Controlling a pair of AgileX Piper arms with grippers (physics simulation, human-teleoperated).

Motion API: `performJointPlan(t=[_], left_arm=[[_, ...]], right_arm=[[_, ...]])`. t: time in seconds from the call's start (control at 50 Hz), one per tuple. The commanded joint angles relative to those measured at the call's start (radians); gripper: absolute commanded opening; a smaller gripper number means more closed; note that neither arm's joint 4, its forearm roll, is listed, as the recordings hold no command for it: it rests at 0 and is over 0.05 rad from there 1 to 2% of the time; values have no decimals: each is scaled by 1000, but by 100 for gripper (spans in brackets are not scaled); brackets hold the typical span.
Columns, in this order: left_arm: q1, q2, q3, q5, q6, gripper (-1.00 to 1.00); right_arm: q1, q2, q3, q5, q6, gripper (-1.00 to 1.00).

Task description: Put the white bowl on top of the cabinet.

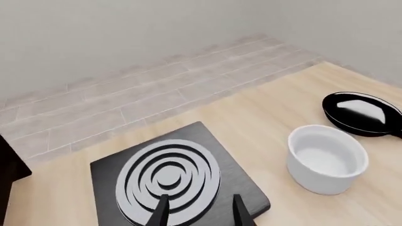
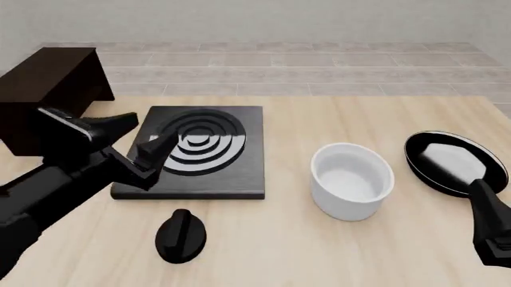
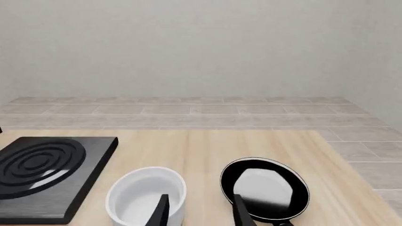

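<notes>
The white bowl (image 2: pixel 352 181) stood upright on the desk (image 2: pixel 319 251) at centre-right of the front view, between the black stove plate (image 2: pixel 195 152) to its left and the frying pan (image 2: pixel 453 162) to its right, touching neither. The cabinet (image 2: pixel 49 95) sat at the upper left of that frame, apart from the bowl. The left gripper (image 2: pixel 142 143) hung released and empty over the stove plate's left part, while the right gripper (image 3: pixel 199 207), also released, held nothing, its fingers framing the gap between bowl and pan.
</notes>
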Motion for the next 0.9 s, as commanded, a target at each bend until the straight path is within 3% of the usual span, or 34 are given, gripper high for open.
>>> performJointPlan(t=[0.02, 0.48, 0.9], left_arm=[[-64, 143, -109, 25, -6, 100], [-208, 351, -337, 174, -13, 100], [-246, 435, -521, 297, -56, 100]], right_arm=[[0, 1, -1, 0, 0, 100], [0, 9, 1, -10, 0, 100], [0, 7, 1, -8, 0, 100]])
